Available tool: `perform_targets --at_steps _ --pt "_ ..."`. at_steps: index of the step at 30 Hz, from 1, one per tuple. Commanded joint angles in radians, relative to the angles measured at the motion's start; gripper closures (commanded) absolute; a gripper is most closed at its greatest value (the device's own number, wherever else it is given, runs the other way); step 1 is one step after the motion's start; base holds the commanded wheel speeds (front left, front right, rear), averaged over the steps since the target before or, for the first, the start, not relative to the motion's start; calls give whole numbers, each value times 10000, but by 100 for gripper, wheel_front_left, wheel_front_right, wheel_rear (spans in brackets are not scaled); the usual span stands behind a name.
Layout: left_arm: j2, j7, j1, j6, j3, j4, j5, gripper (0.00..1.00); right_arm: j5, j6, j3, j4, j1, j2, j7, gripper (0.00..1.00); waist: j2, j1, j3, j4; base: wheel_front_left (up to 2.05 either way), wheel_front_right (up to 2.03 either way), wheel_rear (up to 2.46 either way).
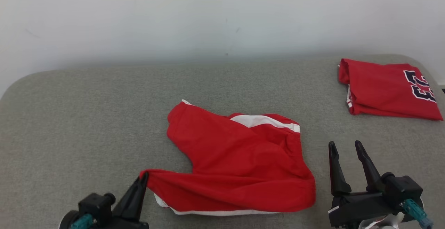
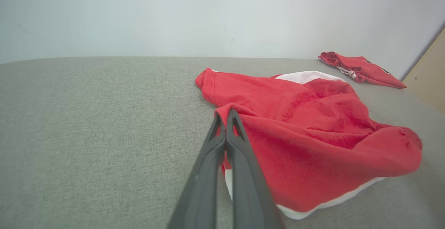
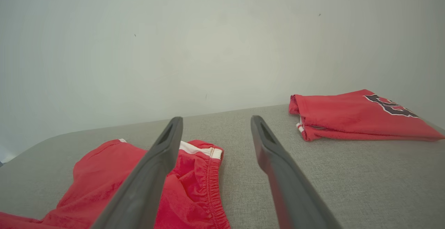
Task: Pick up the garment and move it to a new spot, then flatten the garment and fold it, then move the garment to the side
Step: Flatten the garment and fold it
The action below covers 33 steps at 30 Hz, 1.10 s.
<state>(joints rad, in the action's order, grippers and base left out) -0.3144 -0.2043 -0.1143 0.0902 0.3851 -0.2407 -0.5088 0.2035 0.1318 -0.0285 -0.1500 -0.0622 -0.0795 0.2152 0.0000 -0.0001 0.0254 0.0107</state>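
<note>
Garment, a pair of red shorts with white trim, lies crumpled at the middle of a grey fabric surface. At its near left corner the left gripper has its two dark fingers pressed together on a pinch of the red cloth, that corner drawn out to a point. The right gripper sits just beside the shorts' right edge, fingers spread, touching nothing. A folded red jersey lies well apart at the far right.
</note>
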Motion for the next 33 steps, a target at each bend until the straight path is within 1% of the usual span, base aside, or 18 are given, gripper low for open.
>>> perform_targets --at_steps 1,7,9,10,11,13,16,20,21,23,26,33 --pt "-64 -49 -635 131 -49 -469 -138 100 -20 -23 -4 -5 -138 -29 -10 0 0 1 362 -601 0 0 0" --pt "-221 -287 -2082 328 -186 -2229 -352 100 -77 -23 -143 -93 -340 -39 25 0 0 1 919 -1404 0 0 0" --pt "-162 -381 -2500 334 -259 -2837 -526 100 -100 -23 -218 -124 -397 -35 39 0 0 1 1076 -1586 0 0 0" --pt "-162 -381 -2500 334 -259 -2837 -526 100 -100 -23 -218 -124 -397 -35 39 0 0 1 1076 -1586 0 0 0" --pt "-282 -425 -2674 358 -185 -3140 -431 100 -111 -23 -215 -160 -435 -37 43 0 0 1 1152 -1689 0 0 0" --pt "-181 -495 -3055 395 -246 -3744 -708 100 -117 -23 -251 -201 -494 -40 75 0 0 1 1254 -1807 0 0 0" --pt "-127 -571 -3415 390 -83 -4466 -691 100 -101 -23 -231 -276 -567 -65 98 0 0 1 1308 -1929 0 0 0" --pt "22 -606 -3687 400 161 -5085 -802 100 -130 -23 -277 -388 -593 -70 134 0 0 1 1212 -1905 0 0 0" --pt "37 -615 -3704 401 192 -5148 -794 91 -127 -23 -288 -402 -581 -72 137 0 0 1 1165 -1871 0 0 0" --pt "51 -620 -3740 402 109 -5059 -691 0 -131 -23 -313 -432 -532 -71 115 0 0 1 1042 -1767 0 0 0" --pt "142 -604 -3400 404 -105 -4722 -497 0 -124 -23 -308 -476 -428 -47 111 0 0 1 811 -1587 0 0 0" --pt "225 -607 -2224 389 -978 -3083 36 0 -15 -23 -355 -585 -143 9 162 0 0 1 363 -1066 0 0 0"
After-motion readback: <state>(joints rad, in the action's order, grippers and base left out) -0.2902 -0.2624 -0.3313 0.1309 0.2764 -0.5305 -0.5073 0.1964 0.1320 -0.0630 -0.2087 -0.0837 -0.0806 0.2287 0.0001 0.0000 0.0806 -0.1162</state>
